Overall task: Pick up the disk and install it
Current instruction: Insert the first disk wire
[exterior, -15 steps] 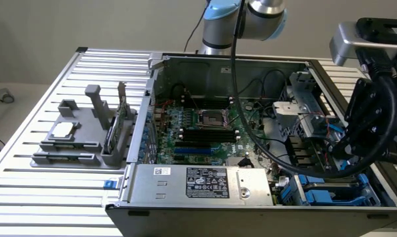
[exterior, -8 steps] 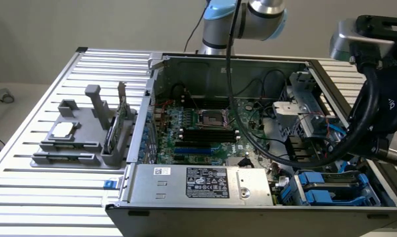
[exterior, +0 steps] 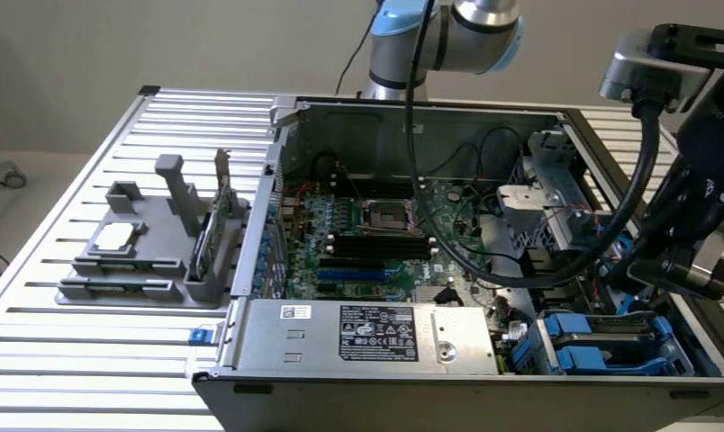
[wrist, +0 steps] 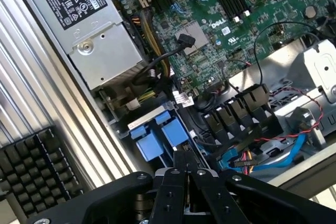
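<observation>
The open computer case [exterior: 278, 180] lies on a slatted table. Blue plastic rails [exterior: 602, 346] stand in the drive bay at the case's near corner on the exterior view's right. They seem to belong to the disk [wrist: 157, 137], which sits edge-on in the bay with its labelled face hidden. My gripper [wrist: 184, 157] hangs just above those blue tabs. Its two fingers are pressed together, shut, with nothing visible between them. In the exterior view the gripper [exterior: 677, 270] is a dark mass over the bay.
A grey holder [exterior: 134, 261] on the exterior view's left carries a small silver chip [exterior: 113, 237] and an upright green card [exterior: 218, 225]. The power supply [exterior: 362, 333], motherboard [exterior: 375, 225], loose cables [wrist: 247, 124] and a black finned block [wrist: 31, 174] surround the bay.
</observation>
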Robot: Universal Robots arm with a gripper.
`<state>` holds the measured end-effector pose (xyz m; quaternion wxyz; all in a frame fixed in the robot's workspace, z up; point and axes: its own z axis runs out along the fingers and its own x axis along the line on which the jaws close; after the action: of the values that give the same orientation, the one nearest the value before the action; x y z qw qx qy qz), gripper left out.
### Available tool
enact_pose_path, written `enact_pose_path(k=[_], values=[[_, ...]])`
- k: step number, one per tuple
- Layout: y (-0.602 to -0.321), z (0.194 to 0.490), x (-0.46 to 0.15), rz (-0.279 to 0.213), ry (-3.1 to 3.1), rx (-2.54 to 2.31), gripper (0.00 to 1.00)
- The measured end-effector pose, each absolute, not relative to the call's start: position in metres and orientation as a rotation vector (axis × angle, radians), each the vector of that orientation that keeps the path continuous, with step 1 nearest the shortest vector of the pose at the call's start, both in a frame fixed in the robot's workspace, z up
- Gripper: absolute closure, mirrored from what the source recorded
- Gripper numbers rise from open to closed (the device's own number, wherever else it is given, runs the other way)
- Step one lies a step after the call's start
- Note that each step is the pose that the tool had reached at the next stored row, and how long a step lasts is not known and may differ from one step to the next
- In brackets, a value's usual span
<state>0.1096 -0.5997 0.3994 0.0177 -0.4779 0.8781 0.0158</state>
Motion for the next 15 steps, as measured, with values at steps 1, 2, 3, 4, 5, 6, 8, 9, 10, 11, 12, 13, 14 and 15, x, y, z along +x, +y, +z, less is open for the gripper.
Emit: enact_pose_path(k=[1,2,3,4,5,6,8,9,10,11,12,13,14,15], values=[[-0.5998,0.3993,0.1096,0.049,2.741,-1.460,0.89],[-0.5997,0.3992,0.1096,0.048,2.754,-1.435,0.89],[-0.5998,0.3991,0.1096,0.048,2.766,-1.410,0.89],[-0.5998,0.3990,0.1096,0.047,2.779,-1.385,0.89],[-0.5998,0.3990,0.1096,0.046,2.791,-1.360,0.89],[-0.5997,0.3988,0.1096,0.046,2.803,-1.334,0.89],[-0.5998,0.3987,0.1096,0.045,2.826,-1.283,0.89],[-0.5998,0.3986,0.1096,0.044,2.837,-1.258,0.89],[-0.5997,0.3985,0.1096,0.044,2.849,-1.230,0.89],[-0.5997,0.3984,0.1096,0.043,2.859,-1.205,0.89],[-0.5998,0.3983,0.1096,0.043,2.870,-1.179,0.89],[-0.5998,0.3982,0.1096,0.042,2.880,-1.153,0.89],[-0.5998,0.3981,0.1096,0.042,2.890,-1.127,0.89],[-0.5998,0.3980,0.1096,0.041,2.900,-1.101,0.89]])
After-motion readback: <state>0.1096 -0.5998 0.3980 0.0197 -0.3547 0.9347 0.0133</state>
